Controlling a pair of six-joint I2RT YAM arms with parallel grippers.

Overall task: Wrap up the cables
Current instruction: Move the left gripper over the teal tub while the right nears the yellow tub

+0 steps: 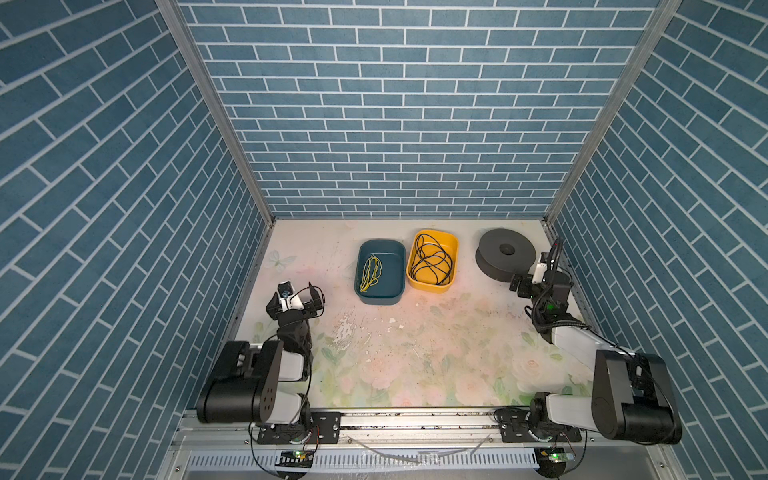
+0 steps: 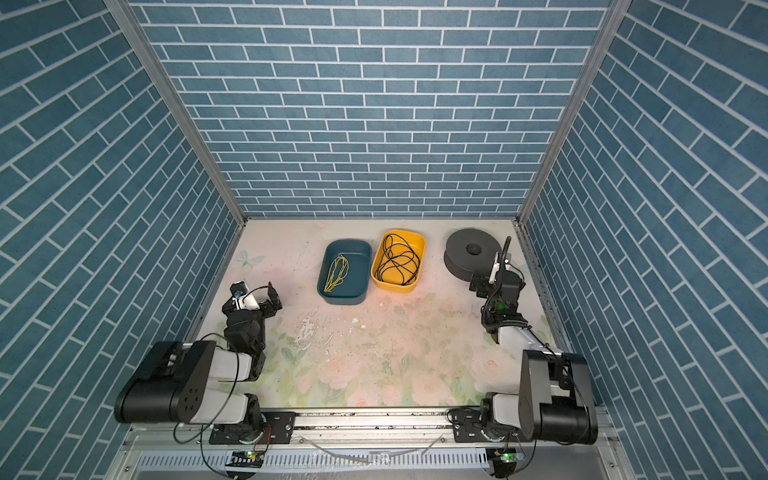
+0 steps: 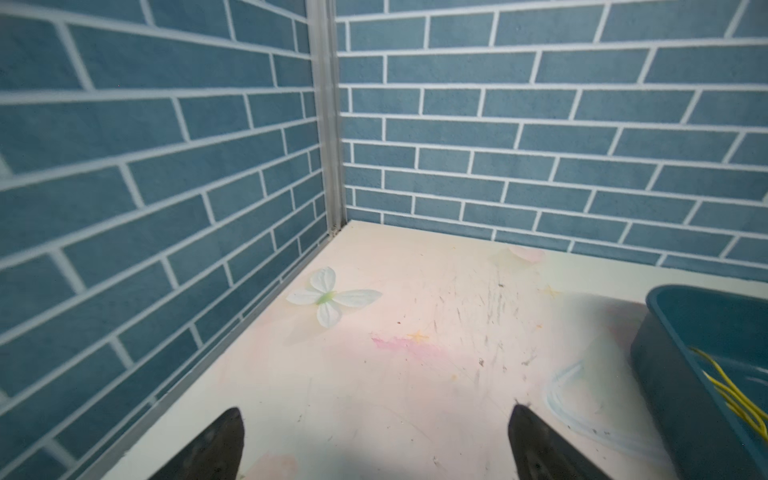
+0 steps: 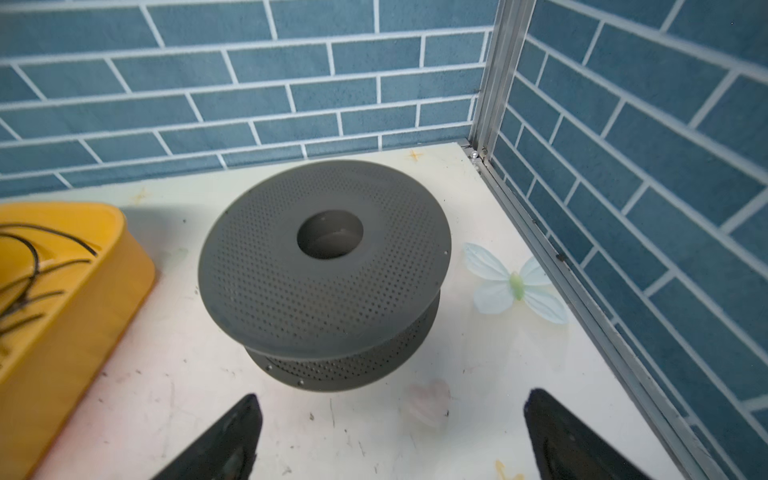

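The cables are one thin black cord (image 1: 432,259) (image 2: 400,259) lying in loose loops inside a yellow tray (image 1: 428,289) at the back middle of the table. The right wrist view catches a few of the cord's loops (image 4: 35,257) in that tray (image 4: 83,311). My left gripper (image 1: 300,291) (image 3: 376,415) hovers open over bare table left of the trays, with nothing between its fingers. My right gripper (image 1: 535,266) (image 4: 394,399) is open and empty at the far right, just in front of a dark grey perforated spool (image 1: 505,255) (image 4: 324,266).
A teal tray (image 1: 376,300) (image 3: 673,395) left of the yellow one holds a small bundle of yellow strands (image 1: 370,272) (image 3: 731,395). Blue brick-pattern walls close in the back and both sides. The spool stands near the back right corner.
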